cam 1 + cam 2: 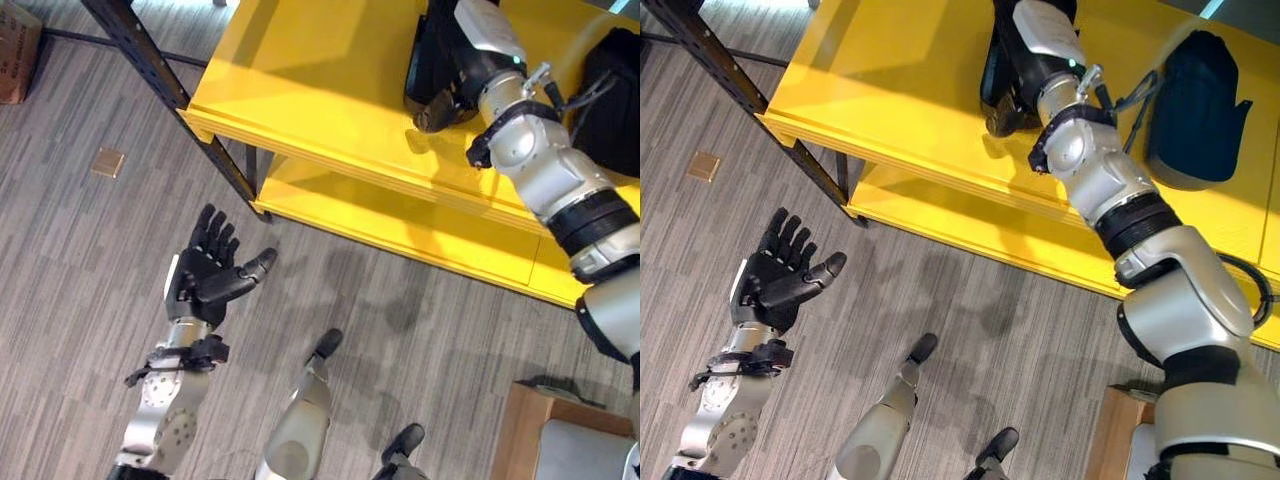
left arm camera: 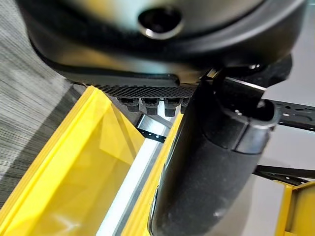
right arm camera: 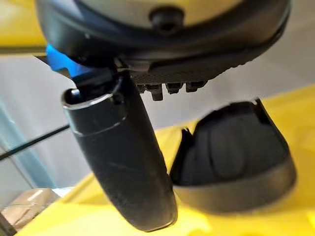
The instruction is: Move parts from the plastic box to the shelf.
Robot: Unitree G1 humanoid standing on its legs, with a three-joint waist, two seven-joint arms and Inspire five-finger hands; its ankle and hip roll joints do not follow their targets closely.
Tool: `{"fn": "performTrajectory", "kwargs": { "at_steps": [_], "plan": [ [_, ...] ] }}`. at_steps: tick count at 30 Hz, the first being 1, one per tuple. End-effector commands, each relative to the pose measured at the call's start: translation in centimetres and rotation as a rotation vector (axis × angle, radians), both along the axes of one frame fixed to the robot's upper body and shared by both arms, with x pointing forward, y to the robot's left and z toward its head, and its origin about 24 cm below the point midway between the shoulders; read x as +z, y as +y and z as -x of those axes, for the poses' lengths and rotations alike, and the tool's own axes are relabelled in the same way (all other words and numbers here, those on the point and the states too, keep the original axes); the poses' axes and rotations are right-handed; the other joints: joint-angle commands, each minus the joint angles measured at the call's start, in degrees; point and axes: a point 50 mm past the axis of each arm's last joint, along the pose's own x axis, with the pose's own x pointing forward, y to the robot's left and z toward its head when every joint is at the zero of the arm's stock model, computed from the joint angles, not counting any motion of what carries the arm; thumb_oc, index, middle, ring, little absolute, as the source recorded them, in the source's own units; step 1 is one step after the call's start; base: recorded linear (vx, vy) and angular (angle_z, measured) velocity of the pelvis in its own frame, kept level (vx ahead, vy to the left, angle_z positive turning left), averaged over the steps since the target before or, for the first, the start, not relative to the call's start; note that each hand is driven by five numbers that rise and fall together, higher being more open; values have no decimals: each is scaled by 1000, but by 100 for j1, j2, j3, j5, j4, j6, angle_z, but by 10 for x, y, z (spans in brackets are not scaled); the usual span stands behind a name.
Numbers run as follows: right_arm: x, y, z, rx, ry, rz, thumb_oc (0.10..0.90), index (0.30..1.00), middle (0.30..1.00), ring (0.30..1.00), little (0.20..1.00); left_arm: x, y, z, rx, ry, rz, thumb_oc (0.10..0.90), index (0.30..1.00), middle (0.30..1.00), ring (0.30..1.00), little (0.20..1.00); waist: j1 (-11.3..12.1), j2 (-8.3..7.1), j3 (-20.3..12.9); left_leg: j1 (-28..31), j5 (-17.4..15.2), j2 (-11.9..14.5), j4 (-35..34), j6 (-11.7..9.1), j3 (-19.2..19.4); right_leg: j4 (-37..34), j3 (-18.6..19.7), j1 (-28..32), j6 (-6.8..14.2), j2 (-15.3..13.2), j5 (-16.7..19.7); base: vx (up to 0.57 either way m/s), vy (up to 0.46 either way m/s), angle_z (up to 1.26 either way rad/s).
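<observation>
The left hand (image 1: 205, 272) hangs nearest, held out over the grey striped floor (image 1: 80, 260) with its palm up, fingers straight and spread, thumb pointing sideways, nothing in it. Beyond it stands the yellow shelf (image 1: 330, 90), its top board broad and bright, a lower yellow board beneath, and a dark metal post (image 1: 165, 85) slanting down at its corner.

The right arm reaches up across the top board. The right hand (image 1: 1015, 85) rests at a black part (image 1: 992, 70) lying on the board; the wrist covers the fingers from above, and in the wrist view the fingers appear straight past the palm with the thumb (image 3: 123, 162) stretched out alongside, not curled round anything.

Just beyond that thumb sits that same black part (image 3: 231, 162), a rounded, shell-like piece, flat on the yellow board; from the head it shows beside the right hand, on its left.

A small tan square (image 1: 108, 162) lies on the floor, well apart from the shelf. A wooden corner (image 1: 525, 430) shows low at the right.
</observation>
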Motion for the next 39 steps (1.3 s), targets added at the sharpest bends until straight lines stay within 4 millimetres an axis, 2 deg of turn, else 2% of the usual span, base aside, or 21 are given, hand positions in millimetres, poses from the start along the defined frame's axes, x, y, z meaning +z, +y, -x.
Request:
{"fn": "performTrajectory", "kwargs": {
  "at_steps": [1, 7, 11, 16, 21, 22, 23, 27, 28, 30, 31, 34, 39],
  "plan": [
    [69, 18, 26, 73, -249, 44, 900, 1000, 1000, 1000, 1000, 46, 1, 12, -25, -239, -7, 900, 1000, 1000, 1000, 1000, -63, -24, -357, 258, -439, -190, -84, 526, -24, 10, 159, 665, 5, 39, 1223, -33, -37, -8],
    [78, 30, 45, 174, -327, 37, 900, 1000, 1000, 1000, 1000, 43, 5, 13, -18, -216, -25, 900, 1000, 1000, 1000, 1000, -184, 19, -564, 445, -461, -136, -119, 521, 59, 23, 251, 761, -9, 44, 1168, -28, -19, -7],
    [77, 28, 54, 209, -354, 19, 900, 1000, 1000, 1000, 1000, 41, 6, 13, -18, -201, -35, 900, 1000, 1000, 1000, 1000, -268, 28, -675, 536, -430, -105, -183, 523, 96, 22, 283, 773, -20, 50, 1143, -16, -12, -11],
    [57, 26, 66, 297, -356, -35, 900, 1000, 1000, 1000, 1000, 32, 7, 12, -9, -157, -36, 900, 1000, 1000, 1000, 1000, -458, 123, -800, 794, -415, 40, -285, 512, 215, 64, 393, 795, -75, 103, 948, -22, -17, -6],
    [26, 19, 78, 392, -310, -134, 900, 1000, 1000, 1000, 1000, 21, 5, 13, -13, -106, -43, 900, 1000, 1000, 1000, 1000, -737, 185, -881, 1086, -380, 299, -416, 481, 449, 105, 602, 752, -157, 219, 677, -39, -43, -25],
    [9, 16, 82, 427, -278, -200, 900, 1000, 1000, 1000, 1000, 16, 5, 14, -9, -84, -39, 900, 1000, 1000, 1000, 1000, -891, 218, -933, 1224, -361, 390, -492, 461, 539, 110, 686, 745, -181, 270, 567, -24, -45, -27],
    [8, 15, 83, 425, -276, -203, 900, 1000, 1000, 1000, 1000, 16, 5, 14, -11, -82, -42, 900, 1000, 1000, 1000, 1000, -874, 206, -938, 1243, -356, 397, -510, 459, 544, 114, 693, 749, -184, 273, 562, -35, -69, -44],
    [-46, -1, 97, 488, -144, -387, 900, 1000, 1000, 1000, 1000, 3, 4, 16, 0, -33, -44, 900, 1000, 1000, 1000, 1000, -1304, 319, -1116, 1665, -243, 682, -784, 350, 816, 128, 925, 785, -280, 446, 239, -35, -77, -43],
    [-47, -2, 98, 486, -142, -388, 900, 1000, 1000, 1000, 1000, 3, 4, 16, -2, -30, -46, 900, 1000, 1000, 1000, 1000, -1283, 314, -1119, 1688, -238, 690, -803, 347, 824, 130, 934, 792, -283, 451, 234, -33, -82, -20],
    [-72, -8, 106, 491, -88, -476, 900, 1000, 1000, 1000, 1000, -5, 2, 18, 3, 0, -39, 900, 1000, 1000, 1000, 1000, -1483, 395, -1179, 1866, -204, 828, -883, 279, 933, 136, 1056, 831, -339, 544, 37, -33, -79, -35],
    [-72, -9, 106, 489, -87, -477, 900, 1000, 1000, 1000, 1000, -6, 2, 18, 2, 1, -40, 900, 1000, 1000, 1000, 1000, -1469, 393, -1180, 1883, -201, 836, -895, 276, 939, 141, 1063, 835, -343, 550, 32, -29, -79, -26],
    [-94, -17, 115, 475, -47, -545, 900, 1000, 1000, 1000, 1000, -14, -1, 20, 1, 29, -31, 900, 1000, 1000, 1000, 1000, -1699, 481, -1219, 2055, -182, 993, -933, 220, 1062, 197, 1256, 829, -413, 680, -161, -41, -84, -22],
    [-119, -29, 129, 444, -6, -634, 900, 1000, 1000, 1000, 1000, -24, -4, 24, 5, 61, -17, 900, 1000, 1000, 1000, 1000, -2002, 598, -1241, 2303, -98, 1274, -995, 94, 1244, 320, 1563, 825, -564, 942, -390, -49, -114, -37]
  ]
}}
